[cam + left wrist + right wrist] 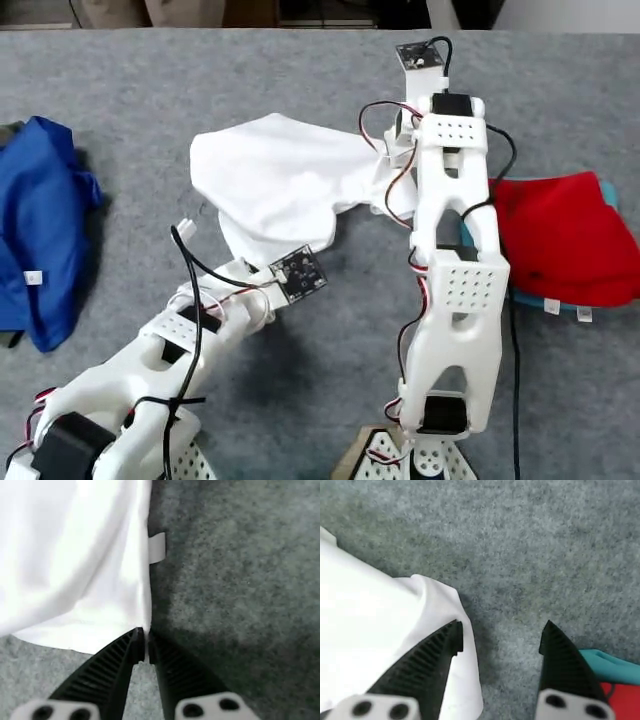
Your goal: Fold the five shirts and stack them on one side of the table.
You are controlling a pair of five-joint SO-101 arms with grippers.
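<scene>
Two seemingly done, red shirt [565,235] on teal shirt [607,664] at frame right; white shirt [275,185] mid-fold at centre, hem in clenched left jaws, right jaws spread over its corner; blue shirt [40,220] at left unfolded.

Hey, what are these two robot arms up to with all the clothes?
They are working on a white shirt spread in the middle of the table. The left gripper is shut on the shirt's edge, while the right gripper hangs open over its other side. A red shirt lies on a teal shirt at one side, and a blue shirt lies crumpled at the opposite side.
</scene>
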